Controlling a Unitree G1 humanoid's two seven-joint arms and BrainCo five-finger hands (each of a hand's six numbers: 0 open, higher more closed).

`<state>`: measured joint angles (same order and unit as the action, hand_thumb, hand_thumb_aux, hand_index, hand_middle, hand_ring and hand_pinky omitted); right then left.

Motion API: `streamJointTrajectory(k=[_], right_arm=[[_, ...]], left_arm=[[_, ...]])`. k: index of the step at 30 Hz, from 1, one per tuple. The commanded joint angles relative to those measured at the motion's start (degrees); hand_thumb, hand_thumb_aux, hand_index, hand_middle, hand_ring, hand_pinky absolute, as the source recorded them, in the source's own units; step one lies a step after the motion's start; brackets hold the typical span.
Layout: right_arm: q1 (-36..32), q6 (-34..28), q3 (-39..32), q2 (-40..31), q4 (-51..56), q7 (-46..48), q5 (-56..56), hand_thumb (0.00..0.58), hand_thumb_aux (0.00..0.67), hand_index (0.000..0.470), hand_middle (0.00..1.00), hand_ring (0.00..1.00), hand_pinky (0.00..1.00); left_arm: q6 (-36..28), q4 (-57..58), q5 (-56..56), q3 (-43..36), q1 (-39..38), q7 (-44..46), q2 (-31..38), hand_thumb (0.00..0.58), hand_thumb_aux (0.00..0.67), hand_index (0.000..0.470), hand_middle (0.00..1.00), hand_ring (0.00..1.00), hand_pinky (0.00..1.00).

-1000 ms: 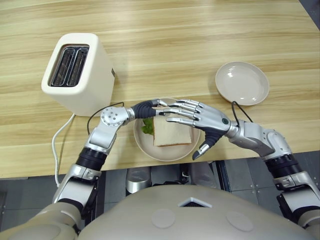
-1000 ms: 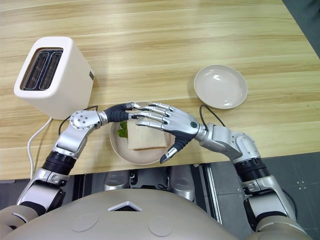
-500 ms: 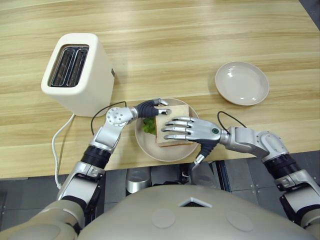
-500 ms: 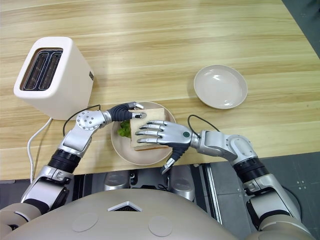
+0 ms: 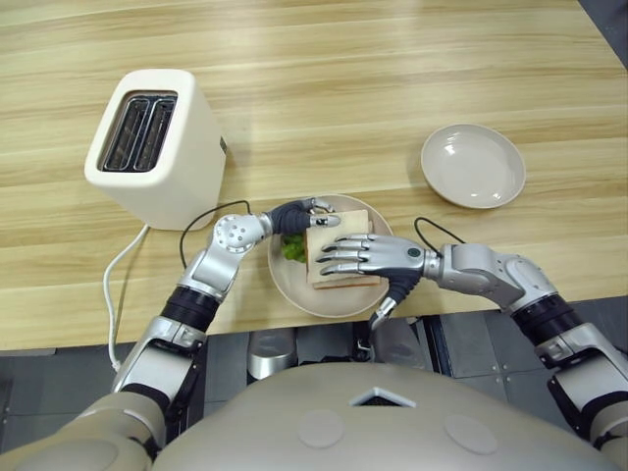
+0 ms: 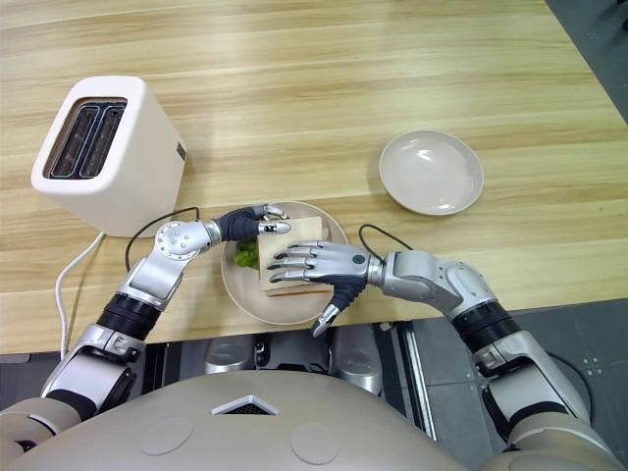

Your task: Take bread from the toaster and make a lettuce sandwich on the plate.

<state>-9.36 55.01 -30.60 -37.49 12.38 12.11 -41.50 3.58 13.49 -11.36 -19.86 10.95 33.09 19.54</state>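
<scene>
Plate (image 5: 292, 287): sandwich (image 5: 350, 221), lettuce (image 5: 291, 247) showing. R hand (image 5: 378, 255) flat atop, fingers extended; L hand (image 5: 295, 216) at corner, grip unclear. Toaster (image 5: 167, 162) label (image 5: 223, 145) illegible.

Cream toaster (image 5: 186, 177), green lettuce (image 5: 291, 248), beige plate (image 5: 314, 299), pale wood-grain table (image 5: 343, 78).

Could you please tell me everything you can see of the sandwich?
The sandwich is pale square sliced bread, lying flat on the round beige plate, with green lettuce poking out at its left edge. The right hand rests flat on top; the left hand touches its far left corner.
</scene>
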Motion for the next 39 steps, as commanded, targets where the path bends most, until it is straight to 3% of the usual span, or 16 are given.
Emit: streamJointTrajectory(k=[1, 3, 7, 9, 16, 21, 27, 33, 36, 37, 38, 39], right_arm=[[2.62, -2.29, -3.41, -2.31, 3.00, 6.18, -2.27, 0.000, 0.000, 0.000, 0.00, 0.00, 0.00], [2.84, -2.37, -3.34, -2.12, 1.88, 6.38, -1.42, 0.000, 0.000, 0.000, 0.00, 0.00, 0.00], [2.99, -2.74, -3.00, -1.32, 0.87, 5.71, -1.37, 0.000, 0.000, 0.000, 0.00, 0.00, 0.00], [2.65, -3.34, -2.41, -0.76, 1.08, 3.67, -3.22, 0.000, 0.000, 0.000, 0.00, 0.00, 0.00], [1.25, -6.72, -2.31, 2.41, 6.05, 1.60, -4.19, 0.000, 0.000, 0.000, 0.00, 0.00, 0.00], [-5.79, -9.43, -3.97, 7.75, 17.35, -3.99, -7.39, 0.000, 0.000, 0.000, 0.00, 0.00, 0.00], [-12.58, -12.66, -5.81, 9.71, 28.06, -12.49, -11.19, 0.000, 0.000, 0.000, 0.00, 0.00, 0.00], [-13.67, -10.27, -3.35, 9.03, 26.05, -20.59, -8.44, 0.000, 0.000, 0.000, 0.00, 0.00, 0.00], [-12.53, -7.31, 1.78, 9.66, 20.64, -22.10, 0.26, 0.000, 0.000, 0.000, 0.00, 0.00, 0.00], [-11.69, -6.37, 3.71, 10.07, 18.18, -21.07, 5.13, 0.000, 0.000, 0.000, 0.60, 0.60, 0.60], [-10.92, -5.85, 5.37, 10.41, 15.84, -19.87, 9.65, 0.237, 0.155, 0.106, 1.00, 1.00, 1.00], [-10.36, -5.65, 6.71, 10.52, 13.72, -18.92, 12.95, 0.487, 0.402, 0.276, 1.00, 1.00, 1.00]], left_arm=[[2.73, -2.24, -4.53, 6.34, 4.47, -14.07, -0.83, 0.000, 0.000, 0.000, 0.41, 0.41, 0.41], [4.08, -3.87, -7.11, 8.51, 5.42, -21.33, -1.74, 0.000, 0.000, 0.000, 0.40, 0.40, 0.40], [6.12, -7.85, -14.94, 10.08, 5.72, -32.15, -1.10, 0.000, 0.000, 0.000, 0.18, 0.18, 0.18], [6.03, -9.91, -15.93, 10.36, 5.17, -33.81, -1.37, 0.000, 0.000, 0.000, 0.16, 0.16, 0.16], [5.65, -14.84, -15.22, 8.45, 0.87, -33.05, -3.37, 0.000, 0.000, 0.000, 0.09, 0.09, 0.09], [6.00, -16.72, -14.23, 7.31, -0.64, -31.75, -5.08, 0.000, 0.000, 0.000, 0.00, 0.00, 0.00], [6.09, -19.32, -11.79, 8.66, -3.57, -29.81, -4.48, 0.000, 0.000, 0.000, 0.00, 0.00, 0.00], [5.83, -19.09, -9.10, 11.55, -6.59, -29.68, -4.05, 0.000, 0.000, 0.000, 0.00, 0.00, 0.00], [5.98, -19.29, -8.58, 11.78, -7.27, -29.25, -4.39, 0.000, 0.000, 0.000, 0.00, 0.00, 0.00], [6.14, -19.64, -8.28, 11.76, -7.44, -28.88, -4.38, 0.000, 0.000, 0.000, 0.00, 0.00, 0.00], [6.27, -20.12, -7.62, 11.85, -7.57, -28.39, -4.36, 0.387, 0.284, 0.195, 0.00, 0.00, 0.00], [6.31, -20.76, -6.84, 12.05, -7.74, -27.93, -4.33, 0.503, 0.426, 0.292, 0.00, 0.00, 0.00]])
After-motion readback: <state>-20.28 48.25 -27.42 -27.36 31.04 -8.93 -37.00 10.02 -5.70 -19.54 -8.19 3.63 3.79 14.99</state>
